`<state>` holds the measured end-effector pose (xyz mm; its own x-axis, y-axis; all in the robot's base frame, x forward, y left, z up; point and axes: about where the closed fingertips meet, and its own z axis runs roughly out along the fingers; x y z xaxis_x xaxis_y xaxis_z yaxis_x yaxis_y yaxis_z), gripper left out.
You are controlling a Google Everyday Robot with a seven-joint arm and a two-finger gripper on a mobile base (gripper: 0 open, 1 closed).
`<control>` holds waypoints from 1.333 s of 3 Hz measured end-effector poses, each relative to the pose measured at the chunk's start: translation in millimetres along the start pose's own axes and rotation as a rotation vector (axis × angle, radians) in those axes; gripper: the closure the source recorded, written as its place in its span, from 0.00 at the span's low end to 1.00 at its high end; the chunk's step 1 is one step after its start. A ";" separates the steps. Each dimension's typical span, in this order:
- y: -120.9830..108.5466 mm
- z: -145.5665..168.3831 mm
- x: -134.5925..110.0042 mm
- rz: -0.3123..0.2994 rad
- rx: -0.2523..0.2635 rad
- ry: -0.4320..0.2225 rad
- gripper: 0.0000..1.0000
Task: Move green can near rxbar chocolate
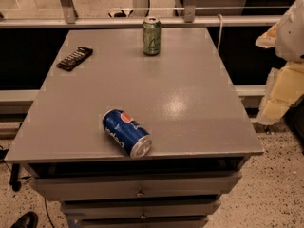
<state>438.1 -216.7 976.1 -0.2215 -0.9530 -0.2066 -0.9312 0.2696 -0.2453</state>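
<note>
The gripper point(283, 87) shows as a pale shape at the right edge, off the worktop point(190, 94); whether it is wide or narrow cannot be told. Well left of the jaws, the green can point(151, 36) stands upright, olive with a silver top and pale markings. Farther left lies the rxbar chocolate point(75, 58), dark and flat, well apart from the can.

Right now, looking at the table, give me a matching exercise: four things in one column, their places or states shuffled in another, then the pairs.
1 green can
2 rxbar chocolate
3 blue Pepsi can
4 gripper

A lying on its side, near front edge
B beyond the right edge of the table
C upright, far edge
D flat, far left

Pairs: 1-C, 2-D, 3-A, 4-B
</note>
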 end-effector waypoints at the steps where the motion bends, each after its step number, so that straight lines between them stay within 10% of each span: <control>1: 0.0 0.0 0.0 0.000 0.000 0.000 0.00; 3: -35.6 36.2 -14.2 0.050 0.019 -0.106 0.00; 4: -89.5 80.5 -40.2 0.088 0.048 -0.260 0.00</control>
<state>553.7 -191.4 930.1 -0.2129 -0.8599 -0.4640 -0.8956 0.3616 -0.2591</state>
